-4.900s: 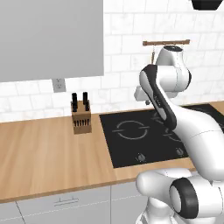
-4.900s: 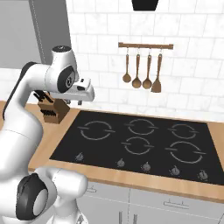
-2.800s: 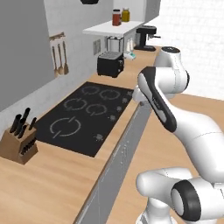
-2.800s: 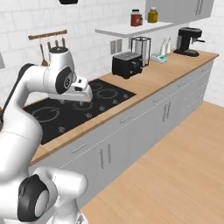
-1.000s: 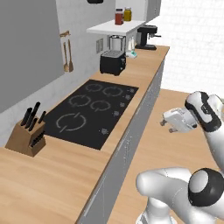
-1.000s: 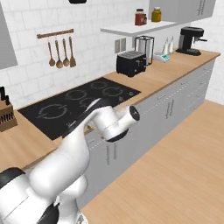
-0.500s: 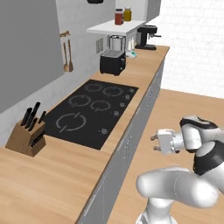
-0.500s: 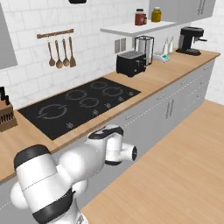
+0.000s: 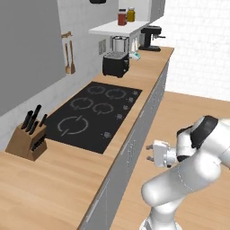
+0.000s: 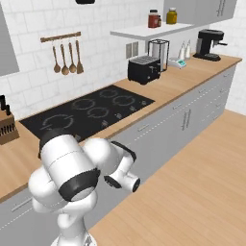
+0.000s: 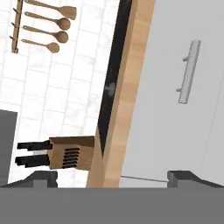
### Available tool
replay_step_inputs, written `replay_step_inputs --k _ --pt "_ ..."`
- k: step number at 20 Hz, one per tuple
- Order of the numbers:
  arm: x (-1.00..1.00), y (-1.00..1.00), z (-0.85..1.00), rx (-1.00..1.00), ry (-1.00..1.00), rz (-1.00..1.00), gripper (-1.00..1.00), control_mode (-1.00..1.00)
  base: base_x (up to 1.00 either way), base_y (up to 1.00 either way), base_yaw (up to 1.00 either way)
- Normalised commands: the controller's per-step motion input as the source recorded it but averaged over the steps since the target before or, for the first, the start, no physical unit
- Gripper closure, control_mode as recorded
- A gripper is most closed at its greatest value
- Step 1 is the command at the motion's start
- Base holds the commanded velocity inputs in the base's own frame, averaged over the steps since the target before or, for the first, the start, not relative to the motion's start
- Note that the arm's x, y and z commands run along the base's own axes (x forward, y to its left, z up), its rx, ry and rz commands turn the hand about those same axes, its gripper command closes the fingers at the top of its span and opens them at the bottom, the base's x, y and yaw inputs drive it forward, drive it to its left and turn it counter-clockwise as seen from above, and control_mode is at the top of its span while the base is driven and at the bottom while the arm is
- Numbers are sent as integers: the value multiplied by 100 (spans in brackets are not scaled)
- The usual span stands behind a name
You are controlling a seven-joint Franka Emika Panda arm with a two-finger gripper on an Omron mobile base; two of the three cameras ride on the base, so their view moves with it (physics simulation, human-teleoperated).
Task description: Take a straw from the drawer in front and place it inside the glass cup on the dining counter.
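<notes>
— Dropping lower than half a second ago, and reaching closer to the grey fronts?

— Yes: carrying the gripper (image 9: 148, 152) down towards the level of the wood worktop's edge, and pointing it sideways at the fronts. Not driving the base in this half second, judging by the same hob (image 9: 90, 112) and knife block (image 9: 28, 141) in the same places.

— Seeing the drawer of the task?

— Not managing to tell it for sure. Looking, in the hand view, straight at a flat light-grey front (image 11: 175, 87) with a pale bar handle (image 11: 188, 72), shut flush under the worktop edge. Finding a row of such grey fronts with bar handles along the whole run in both base views, all shut, and not being able to say which one is the drawer.

— And the pincer, opening or closing?

— Holding the jaws fully wide, with the two dark fingertips (image 11: 43, 176) far apart at the bottom corners of the hand view. Gripping nothing and touching nothing. Hovering near the fronts but apart from them, with open floor showing between in the left base view.

— Pointing at the handle?

— Aiming higher than it, with the gripper (image 11: 114, 178) about level with the worktop edge and the handle up to the right in the sideways-turned hand view.
</notes>
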Motion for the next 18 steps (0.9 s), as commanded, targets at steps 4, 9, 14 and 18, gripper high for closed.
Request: replay_step_inputs --k 4,9,14,18 --pt "25 40 -15 2 0 -25 -100 -100 0 0 0" --pt "34 25 -8 -2 5 -15 -100 -100 0 0 0" --pt "53 14 0 -6 19 -5 -100 -100 0 0 0" --pt "46 9 -9 -5 17 0 -100 -100 0 0 0"
